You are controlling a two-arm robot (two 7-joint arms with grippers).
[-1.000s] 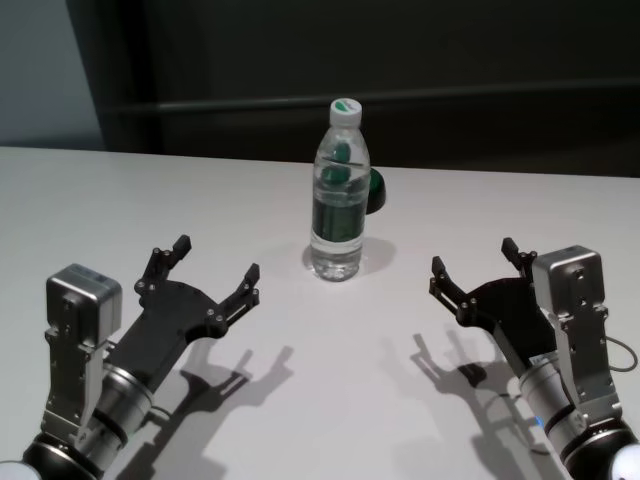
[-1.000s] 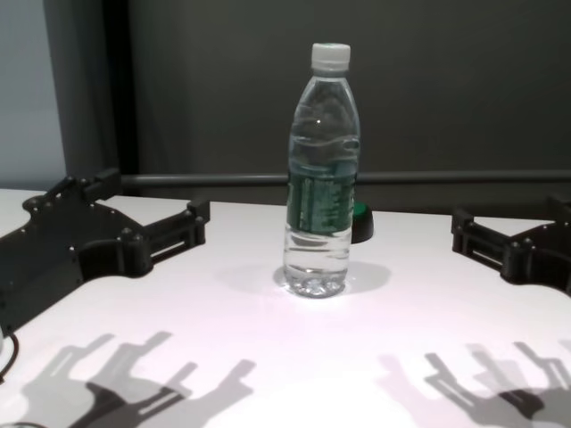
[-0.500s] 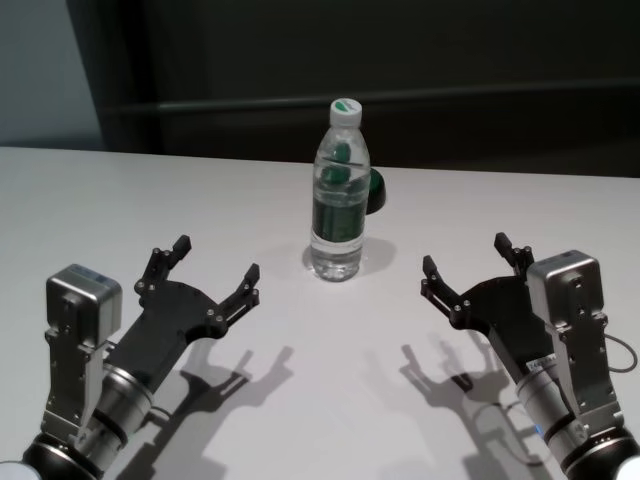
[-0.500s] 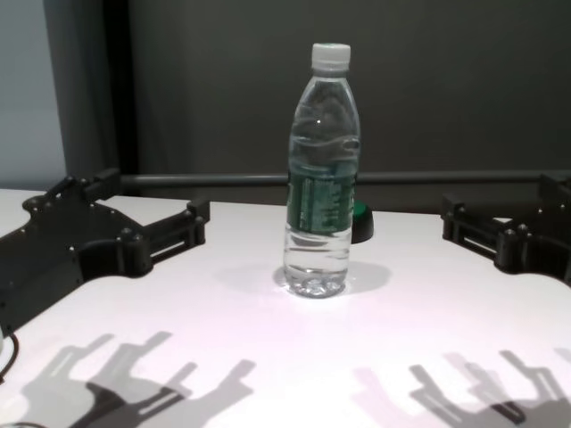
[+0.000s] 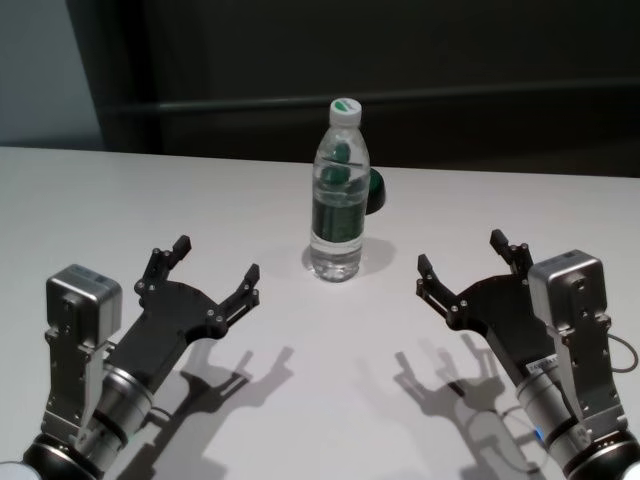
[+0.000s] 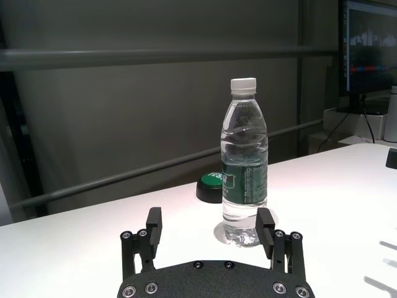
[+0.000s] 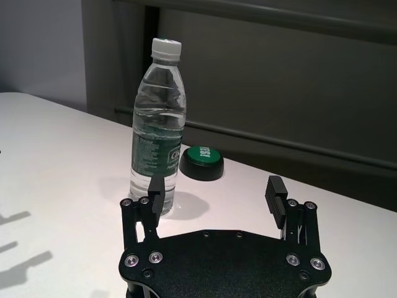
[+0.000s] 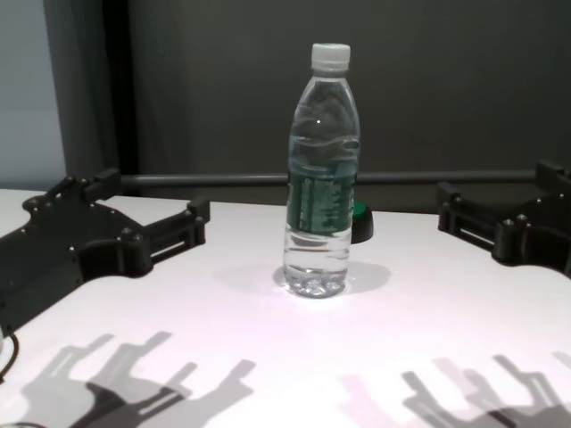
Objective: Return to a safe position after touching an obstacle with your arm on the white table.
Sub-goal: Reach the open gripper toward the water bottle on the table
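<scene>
Clear water bottle (image 5: 338,200) upright mid-way across the white table (image 5: 300,400), green-topped puck (image 5: 374,190) just behind it, left gripper (image 5: 214,268) and right gripper (image 5: 468,263) flanking it, both spread wide, holding nothing, apart from the bottle

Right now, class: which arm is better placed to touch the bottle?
Probably the right. Its gripper sits a little nearer the bottle than the left gripper; both are open above the white table.
</scene>
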